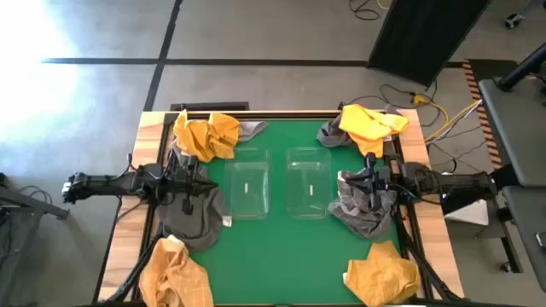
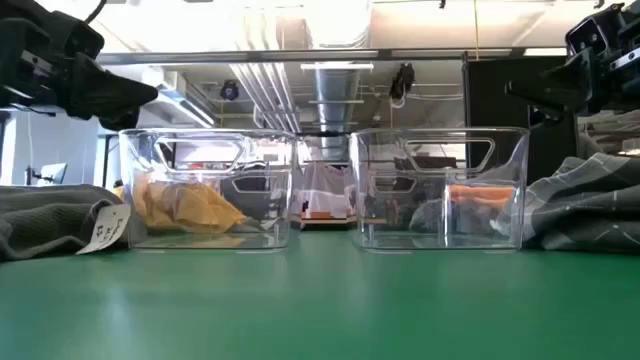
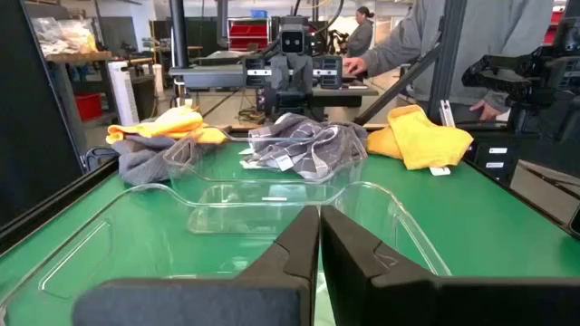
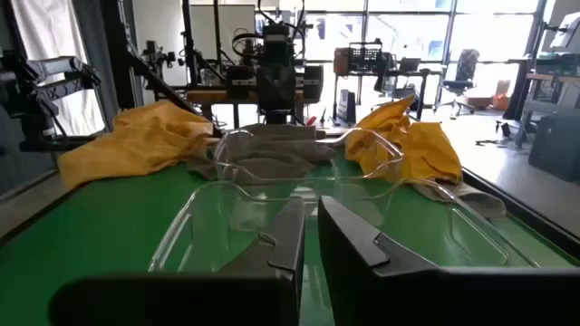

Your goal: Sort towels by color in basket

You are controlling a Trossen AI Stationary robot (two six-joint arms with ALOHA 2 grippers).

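Both pincers hang over grey towels at the sides of the green table (image 1: pixel 281 256). In the left wrist view the left pincer (image 3: pixel 319 237) has its fingers pressed nearly together with only a thin slit between them and nothing held; in the high view it sits above the grey towel (image 1: pixel 194 220) at the table's left side. The right pincer (image 4: pixel 308 234) shows a narrow gap between its fingers, also grasping nothing, and hangs over the crumpled grey towel (image 1: pixel 363 211) on the right.

Two clear plastic bins stand side by side at the table's middle: the left bin (image 1: pixel 247 189) and the right bin (image 1: pixel 308 182). Neither holds a towel.

Mustard-yellow towels lie at all four corners: one at the far left (image 1: pixel 205 135) with grey cloth just beside it, one at the far right (image 1: pixel 372 126) partly over another grey towel (image 1: pixel 331 133), one at the near left (image 1: pixel 175 277) and one at the near right (image 1: pixel 384 273).

A small white tag (image 2: pixel 106 229) shows on the left grey towel in the low view; its print is too small to read. A person's grey sleeve (image 3: pixel 426 41) shows in the room beyond.
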